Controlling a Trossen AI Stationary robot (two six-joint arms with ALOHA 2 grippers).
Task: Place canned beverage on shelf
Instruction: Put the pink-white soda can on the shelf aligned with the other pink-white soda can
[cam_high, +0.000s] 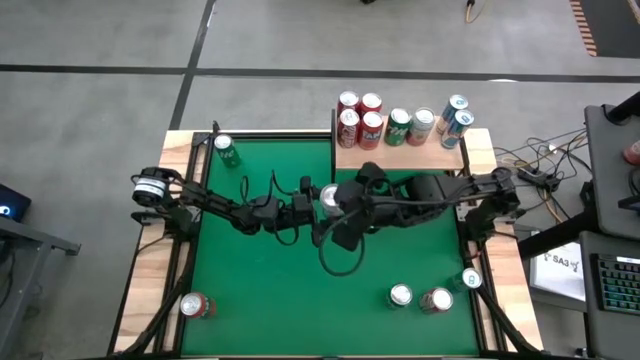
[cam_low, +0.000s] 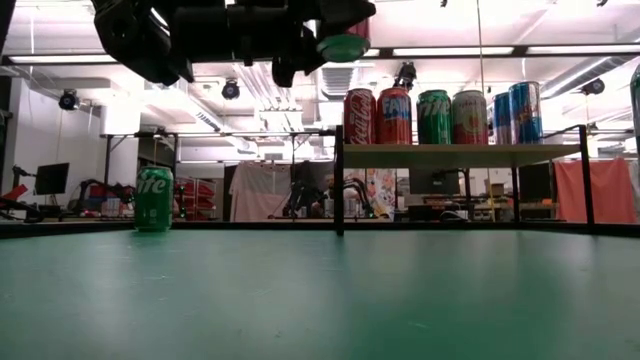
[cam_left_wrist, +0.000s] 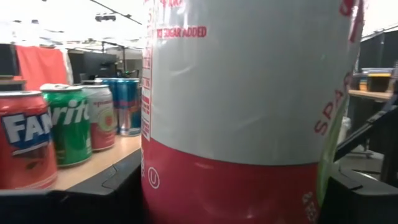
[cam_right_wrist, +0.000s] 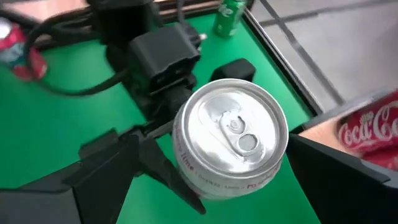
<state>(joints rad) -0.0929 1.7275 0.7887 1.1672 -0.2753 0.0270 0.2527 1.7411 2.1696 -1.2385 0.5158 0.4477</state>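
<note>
A canned beverage (cam_right_wrist: 231, 142), white above and red below with a silver top, hangs upright high above the green table. My left gripper (cam_high: 318, 203) reaches in from the table's left and is shut on it. The can (cam_left_wrist: 249, 93) fills the left wrist view. My right gripper (cam_right_wrist: 242, 180) comes slanting down from the right, open, with a finger on each side of the can's upper part. The shelf (cam_high: 400, 152), a light-wood board on black posts, stands at the table's far right with several upright cans on it. My left gripper pinches the can's side wall (cam_left_wrist: 155, 186) between its two fingers (cam_left_wrist: 106, 186), which come level from the table's left. The can stands upright in the hold, top up, lifted well clear of the table. My right gripper: whether its fingers (cam_right_wrist: 155, 168) touch the can I cannot tell.
A green can (cam_high: 227, 150) stands on the table at the far left. A red can (cam_high: 197, 305) stands at the near left, and three more cans (cam_high: 437, 300) sit at the near right. The shelf's board (cam_low: 460, 155) has bare wood to the right of its cans.
</note>
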